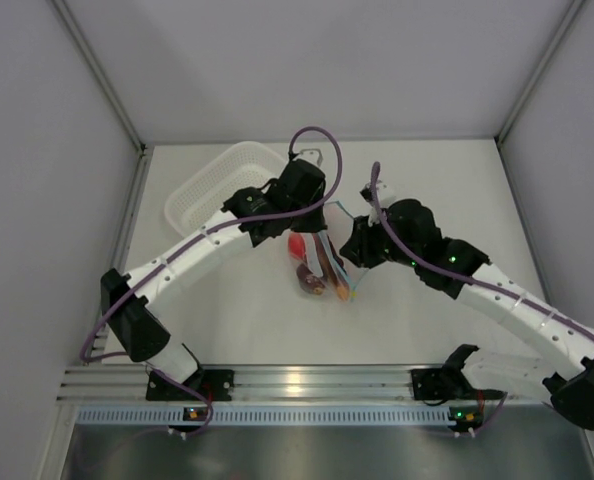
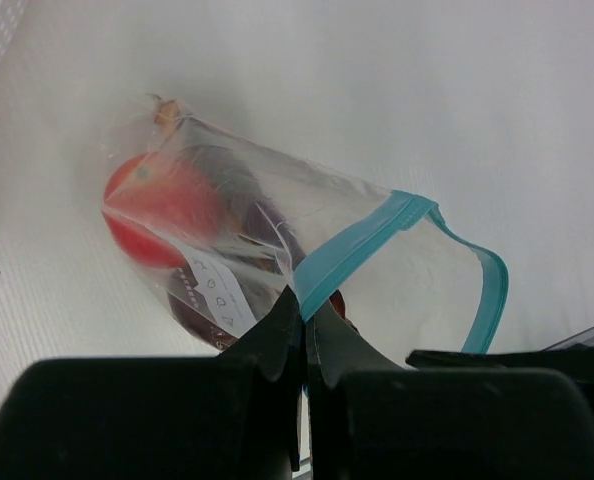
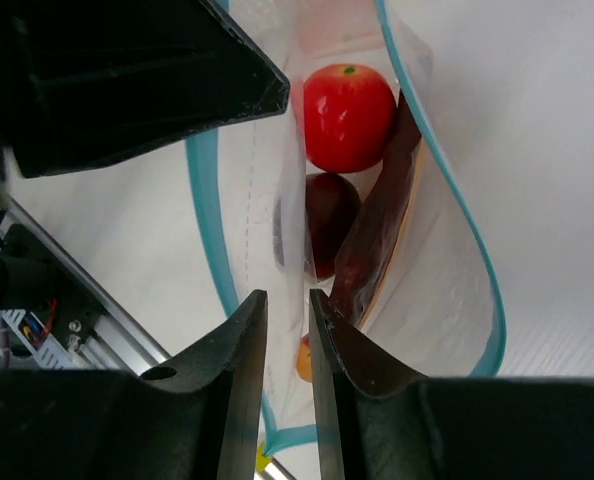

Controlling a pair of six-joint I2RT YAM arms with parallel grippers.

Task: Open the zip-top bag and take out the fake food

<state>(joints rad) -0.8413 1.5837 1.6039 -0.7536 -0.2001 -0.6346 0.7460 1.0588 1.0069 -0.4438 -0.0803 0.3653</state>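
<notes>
The clear zip-top bag [image 1: 329, 250] hangs between my two grippers with its light blue zip strip [image 2: 357, 245] parted and the mouth wide open [image 3: 437, 270]. Inside lie the red tomato ball [image 3: 349, 117], the long dark brown piece [image 3: 327, 225] and the orange slice [image 3: 305, 360]. The tomato also shows through the plastic in the left wrist view [image 2: 152, 210] and from above [image 1: 296, 245]. My left gripper [image 2: 304, 305] is shut on the blue strip at one side of the mouth. My right gripper [image 3: 287, 300] is at the bag's open mouth, its jaws a narrow gap apart.
A white perforated basket [image 1: 222, 180] stands at the back left, just behind the left arm. The aluminium rail [image 1: 297, 380] runs along the near edge. White walls close in the table on three sides.
</notes>
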